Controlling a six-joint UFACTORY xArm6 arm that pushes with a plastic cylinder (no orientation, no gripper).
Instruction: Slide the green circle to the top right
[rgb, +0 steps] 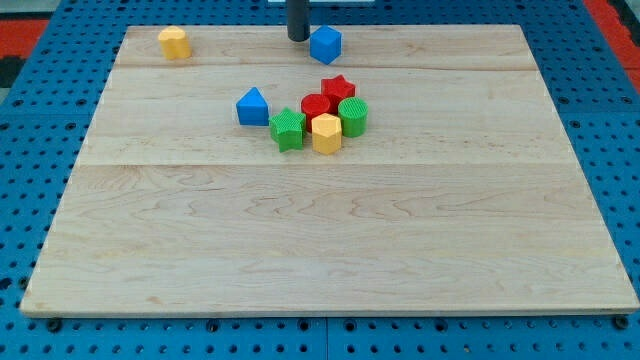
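Observation:
The green circle (353, 116) stands in a tight cluster near the board's middle top. It touches a red star (338, 90) above it and a yellow hexagon (326, 133) at its lower left. A red round block (316, 107) and a green star-shaped block (288, 129) complete the cluster. My tip (298, 38) is at the view's top centre, just left of a blue cube (326, 44) and well above the green circle.
A blue triangle block (252, 107) sits just left of the cluster. A yellow block (174, 43) lies at the top left corner. The wooden board (330, 250) rests on a blue pegboard table.

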